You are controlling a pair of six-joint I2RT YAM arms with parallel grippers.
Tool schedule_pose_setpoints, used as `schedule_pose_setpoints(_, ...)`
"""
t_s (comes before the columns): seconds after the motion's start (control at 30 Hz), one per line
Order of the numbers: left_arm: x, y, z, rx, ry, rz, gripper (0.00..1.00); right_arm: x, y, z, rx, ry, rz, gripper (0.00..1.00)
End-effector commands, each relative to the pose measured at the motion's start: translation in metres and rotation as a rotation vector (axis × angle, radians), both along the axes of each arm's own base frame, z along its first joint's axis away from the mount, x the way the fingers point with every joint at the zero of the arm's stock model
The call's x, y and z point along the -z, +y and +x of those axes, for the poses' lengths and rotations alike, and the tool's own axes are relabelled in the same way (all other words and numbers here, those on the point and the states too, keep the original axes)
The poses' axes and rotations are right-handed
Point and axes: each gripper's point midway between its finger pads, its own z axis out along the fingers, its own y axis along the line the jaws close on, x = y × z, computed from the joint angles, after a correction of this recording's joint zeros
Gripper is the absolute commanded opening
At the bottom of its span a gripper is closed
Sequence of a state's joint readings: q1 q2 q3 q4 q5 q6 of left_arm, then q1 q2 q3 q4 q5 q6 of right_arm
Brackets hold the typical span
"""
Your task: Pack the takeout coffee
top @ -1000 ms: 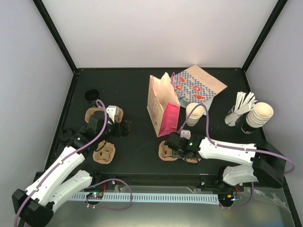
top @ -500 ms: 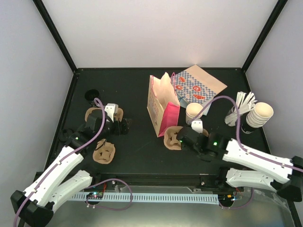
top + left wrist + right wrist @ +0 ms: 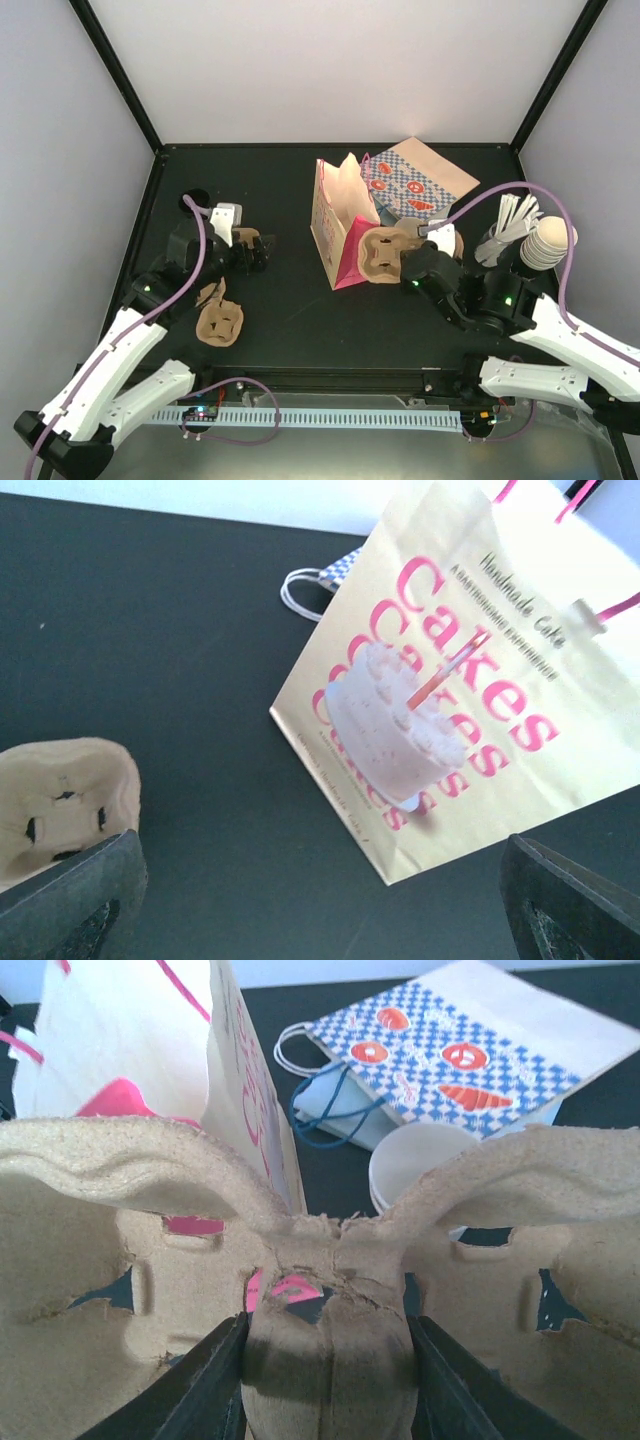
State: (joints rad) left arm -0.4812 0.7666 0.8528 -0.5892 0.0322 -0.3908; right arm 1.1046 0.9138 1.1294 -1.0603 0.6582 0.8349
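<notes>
The takeout coffee cup shows in the right wrist view, as a pale round top (image 3: 418,1163) just behind the carrier. In the top view it shows partly, behind the carrier. My right gripper (image 3: 405,262) (image 3: 330,1375) is shut on the centre ridge of a brown pulp cup carrier (image 3: 384,250) (image 3: 140,1260). It holds the carrier in the air against the right side of the upright pink and gold bag (image 3: 340,225) (image 3: 130,1030). My left gripper (image 3: 256,254) (image 3: 320,920) is open and empty, left of the bag (image 3: 470,670), over another carrier (image 3: 243,238) (image 3: 65,800).
A blue checkered paper bag (image 3: 415,180) (image 3: 450,1050) lies flat behind the pink bag. A stack of cream cups (image 3: 550,243) and white stirrers (image 3: 510,222) stand at the right. A small black cup (image 3: 193,203) is at the back left. More carriers (image 3: 220,320) lie front left.
My right gripper has lifted the carrier off the table and carried it back and right, up against the pink bag. My left arm has shifted slightly back.
</notes>
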Motion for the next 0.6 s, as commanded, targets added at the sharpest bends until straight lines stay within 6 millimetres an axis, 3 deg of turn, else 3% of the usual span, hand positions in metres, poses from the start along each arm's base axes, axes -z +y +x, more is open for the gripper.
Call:
schedule_pose_setpoints(0.0, -0.025, -0.012, -0.002, 0.024, 0.018, -0.110, 0.99, -0.033, -0.011, 0.010, 0.012, -0.121, -0.053, 0.44)
schedule_pose_setpoints(0.17, -0.043, -0.038, 0.000, 0.084, 0.057, -0.297, 0.99, -0.057, -0.016, 0.013, 0.013, -0.202, -0.038, 0.44)
schedule_pose_setpoints(0.3, -0.051, -0.077, 0.003, 0.170, 0.158, -0.475, 0.95, -0.076, -0.022, 0.014, 0.016, -0.263, -0.026, 0.44)
schedule_pose_setpoints(0.37, -0.053, -0.096, 0.006, 0.187, 0.180, -0.468, 0.94, -0.085, -0.028, 0.016, 0.037, -0.292, -0.042, 0.44)
schedule_pose_setpoints(0.57, -0.071, -0.126, 0.028, 0.101, 0.166, -0.413, 0.92, -0.103, -0.043, 0.017, 0.083, -0.345, -0.071, 0.44)
